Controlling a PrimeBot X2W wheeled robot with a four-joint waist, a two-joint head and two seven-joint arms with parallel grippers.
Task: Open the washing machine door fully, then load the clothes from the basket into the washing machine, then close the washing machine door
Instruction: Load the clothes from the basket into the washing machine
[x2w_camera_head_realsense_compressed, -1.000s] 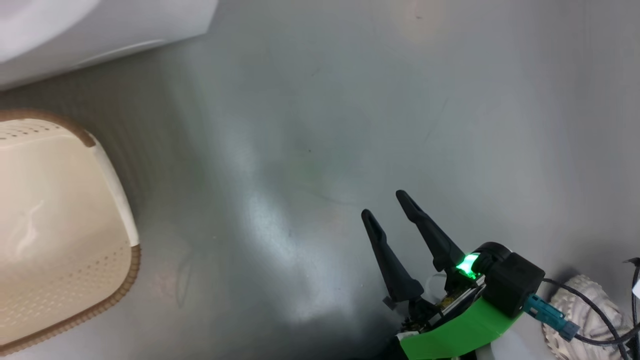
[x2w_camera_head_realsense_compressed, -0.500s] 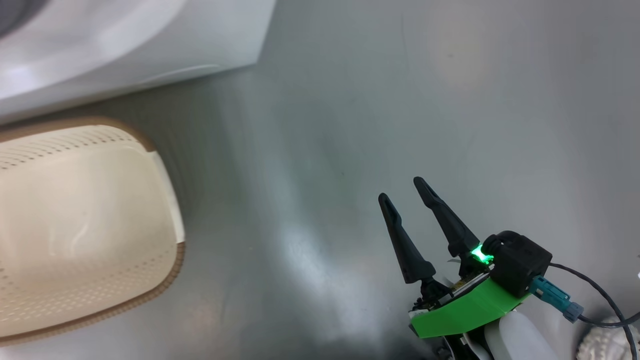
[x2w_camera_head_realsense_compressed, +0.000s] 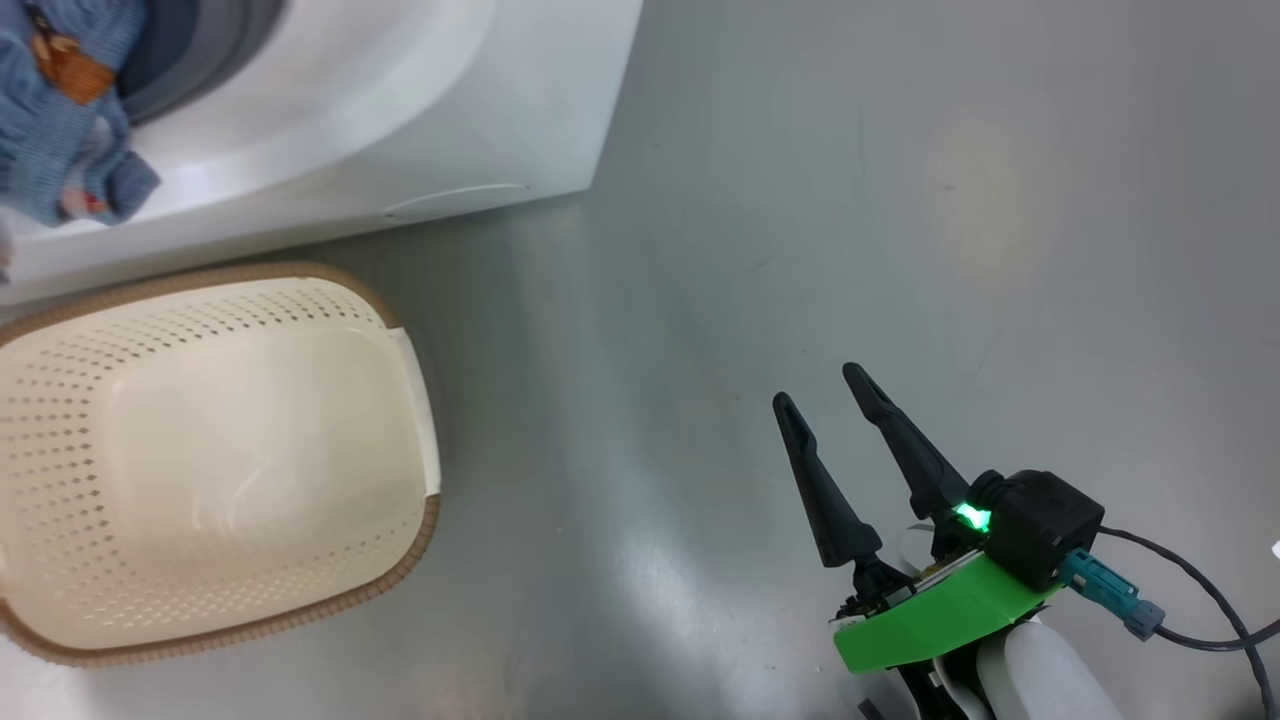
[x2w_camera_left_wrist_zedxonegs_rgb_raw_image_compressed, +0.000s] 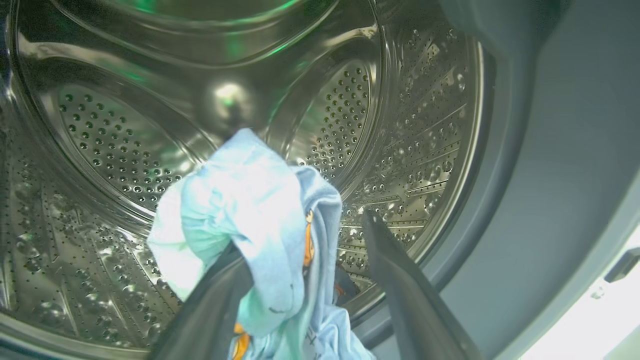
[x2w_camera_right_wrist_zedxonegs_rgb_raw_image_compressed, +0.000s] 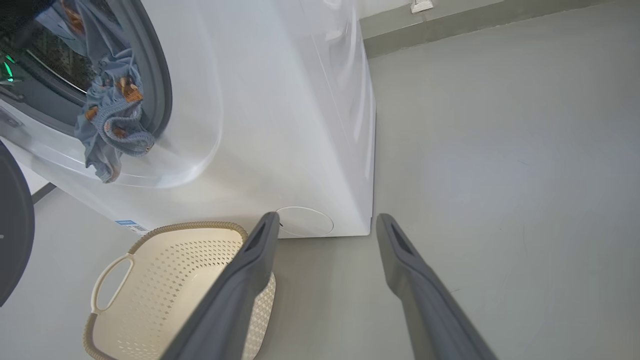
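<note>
Left wrist view: left gripper (x2w_camera_left_wrist_zedxonegs_rgb_raw_image_compressed: 305, 235) spread inside the washer (x2w_camera_left_wrist_zedxonegs_rgb_raw_image_compressed: 125, 140), clothes (x2w_camera_left_wrist_zedxonegs_rgb_raw_image_compressed: 250, 200) draped over one finger (x2w_camera_left_wrist_zedxonegs_rgb_raw_image_compressed: 210, 310), hanging over the washer's front. Right gripper (x2w_camera_head_realsense_compressed: 818, 385) spread, right of the washer; basket (x2w_camera_head_realsense_compressed: 60, 400) just before the washer.

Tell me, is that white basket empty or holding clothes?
Empty: the basket shows its bare perforated inside, while the clothes hang over the washing machine opening.

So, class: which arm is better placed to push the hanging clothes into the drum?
Left. The left gripper sits open at the drum mouth, clothes draped over one finger; the right gripper hangs over floor.
</note>
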